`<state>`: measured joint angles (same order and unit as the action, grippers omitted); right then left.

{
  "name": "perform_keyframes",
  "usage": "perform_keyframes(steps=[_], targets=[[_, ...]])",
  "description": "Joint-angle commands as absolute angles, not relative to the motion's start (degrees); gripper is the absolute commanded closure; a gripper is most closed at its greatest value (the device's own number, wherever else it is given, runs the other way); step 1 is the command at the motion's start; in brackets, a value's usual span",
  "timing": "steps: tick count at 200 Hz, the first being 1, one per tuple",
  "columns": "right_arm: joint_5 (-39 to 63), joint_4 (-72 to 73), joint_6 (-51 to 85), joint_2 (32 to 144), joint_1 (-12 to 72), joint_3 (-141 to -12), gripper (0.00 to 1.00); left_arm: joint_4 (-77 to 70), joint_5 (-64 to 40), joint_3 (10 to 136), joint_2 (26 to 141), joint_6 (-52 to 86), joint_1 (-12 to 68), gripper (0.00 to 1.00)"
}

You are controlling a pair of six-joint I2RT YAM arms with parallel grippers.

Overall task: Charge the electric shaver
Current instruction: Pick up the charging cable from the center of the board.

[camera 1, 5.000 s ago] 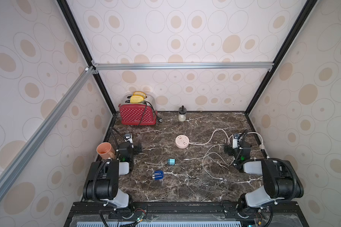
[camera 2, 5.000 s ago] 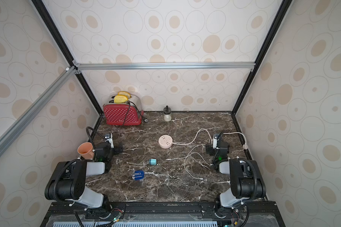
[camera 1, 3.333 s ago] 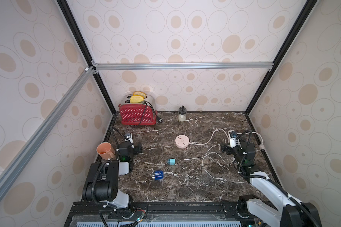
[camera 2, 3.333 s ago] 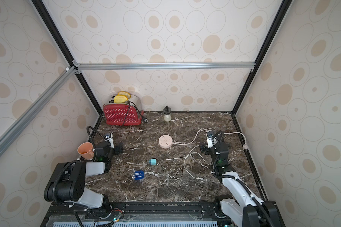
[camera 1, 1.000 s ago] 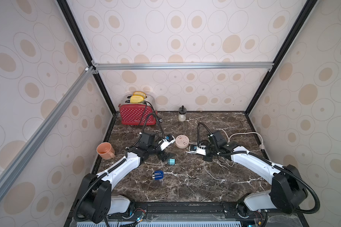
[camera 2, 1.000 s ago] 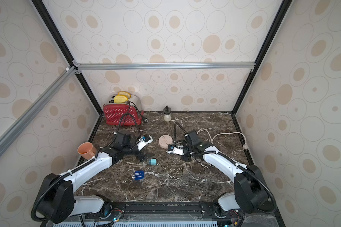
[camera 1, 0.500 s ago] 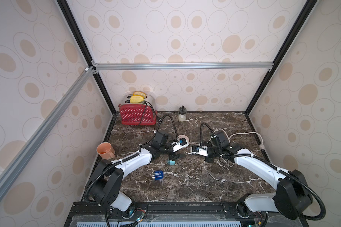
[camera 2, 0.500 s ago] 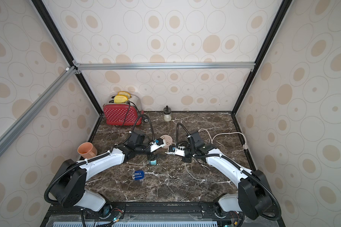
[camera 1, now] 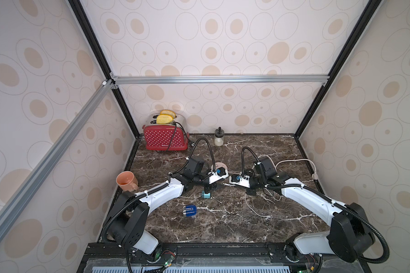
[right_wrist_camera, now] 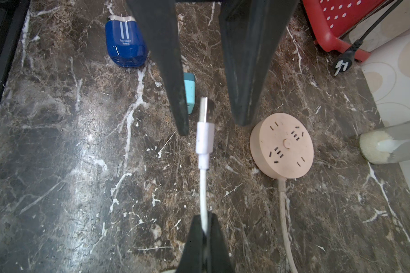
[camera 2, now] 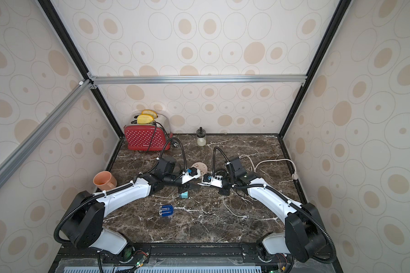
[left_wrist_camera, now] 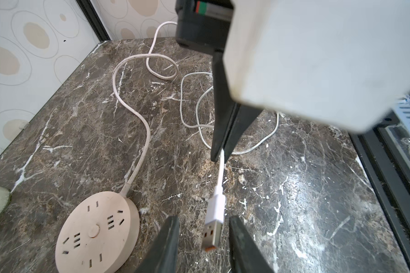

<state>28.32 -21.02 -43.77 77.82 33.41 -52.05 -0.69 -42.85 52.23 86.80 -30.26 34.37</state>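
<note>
white cable (right_wrist_camera: 202, 189) is pinched tight in the right gripper (right_wrist_camera: 202, 216), a little way behind the usb plug (right_wrist_camera: 205, 127). the plug's long axis runs straight on from that claw toward the left gripper (left_wrist_camera: 203, 217), metal end first. the left claw's two fingers (left_wrist_camera: 171, 236) stand apart, one on each side of the plug with a gap on both sides, so it grips nothing.

in both top views the two claws meet nose to nose at the centre of the frame, just below the pink socket hub (camera 2: 200, 167). the teal adapter (camera 1: 206, 195) sits just below the left claw. the electric shaver (camera 1: 189, 211) lies flat on the marble table (camera 1: 246, 224), lower and left of the meeting point, well apart from both claws and from the cable.

by my reading the coming move turns on that line-up: the plug already points into the left claw's gap, and the left arm is the nearer one to both adapter and shaver.
</note>
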Motion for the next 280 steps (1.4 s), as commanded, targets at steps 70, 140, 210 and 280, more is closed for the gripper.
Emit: perform_keyframes(steps=[70,140,210,280], targets=[[32.9,-21.6,-41.9,78.4,32.3,-52.0,1.0,3.0,-43.3,55.5,87.8,-33.9,35.2,0.94],[36.6,-25.2,-40.7,80.4,30.5,-54.0,1.0,2.4,-41.4,54.8,87.5,-33.6,35.2,0.7],[36.4,-24.8,-41.4,80.7,30.5,-54.2,1.0,2.6,-43.7,55.5,88.3,-33.1,35.2,0.61],[35.9,-23.9,-41.2,81.2,30.5,-53.8,1.0,0.9,-45.5,55.6,89.0,-30.4,35.2,0.59]])
